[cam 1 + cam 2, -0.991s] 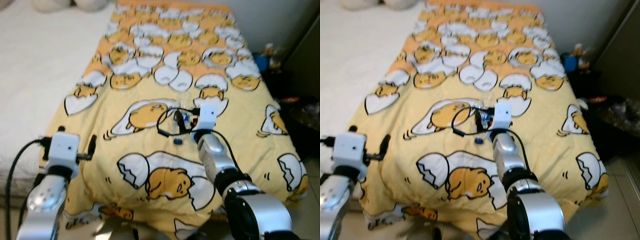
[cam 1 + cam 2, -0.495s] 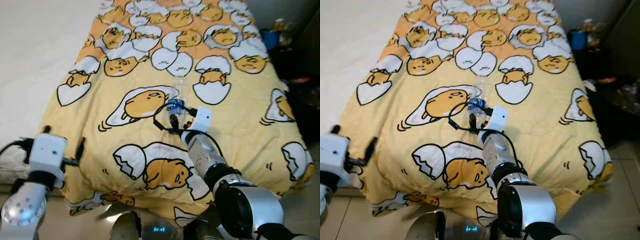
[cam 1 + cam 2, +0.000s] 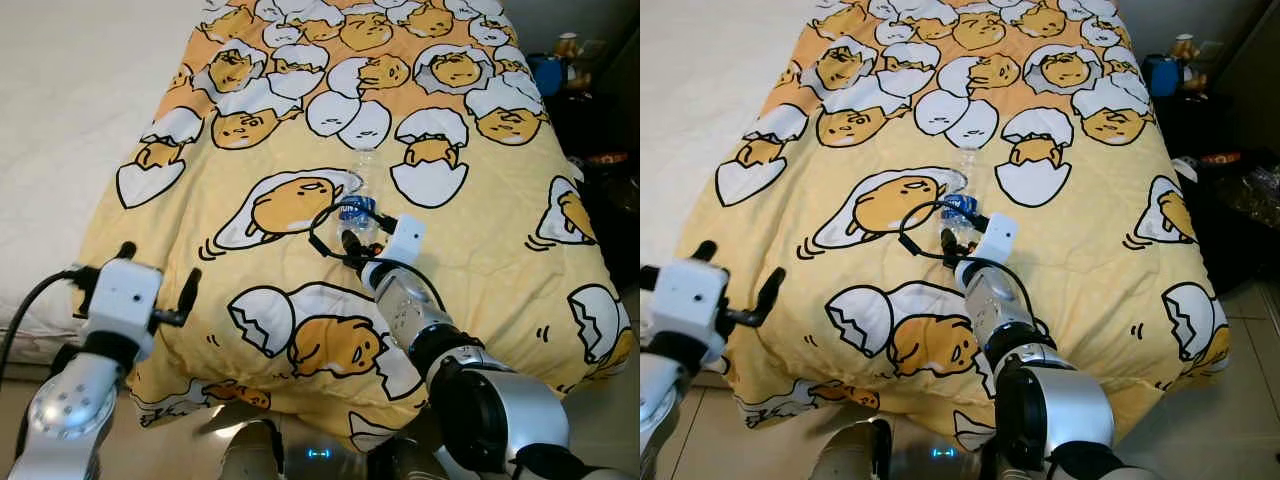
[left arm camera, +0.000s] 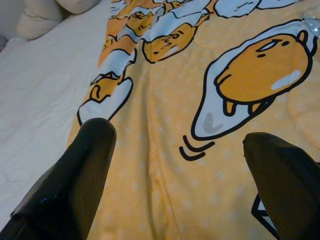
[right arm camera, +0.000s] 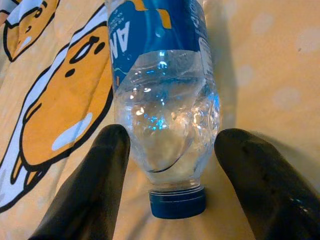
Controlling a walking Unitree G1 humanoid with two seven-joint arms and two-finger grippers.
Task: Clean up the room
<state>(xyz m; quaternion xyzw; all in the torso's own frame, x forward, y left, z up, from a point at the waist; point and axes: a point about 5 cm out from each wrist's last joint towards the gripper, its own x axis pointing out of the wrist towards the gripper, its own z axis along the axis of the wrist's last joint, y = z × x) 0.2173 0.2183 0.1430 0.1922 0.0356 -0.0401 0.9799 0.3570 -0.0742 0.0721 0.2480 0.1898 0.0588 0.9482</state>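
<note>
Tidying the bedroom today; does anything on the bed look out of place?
Yes: a crumpled clear plastic bottle with a blue label lies on its side on the yellow blanket, between the right pincer's open fingers.

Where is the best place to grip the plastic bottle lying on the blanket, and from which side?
Grip the bottle across its clear body just above the blue cap, coming from the cap end. It lies flat, and the right gripper's open fingers already straddle that narrow part.

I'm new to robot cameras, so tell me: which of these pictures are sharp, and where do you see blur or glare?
Head views: evenly lit and sharp. Right wrist view: the clear plastic bottle sparkles with small highlights, while the near black fingers look soft. Left wrist view: the yellow blanket is fairly sharp, the fingers blurred.
</note>
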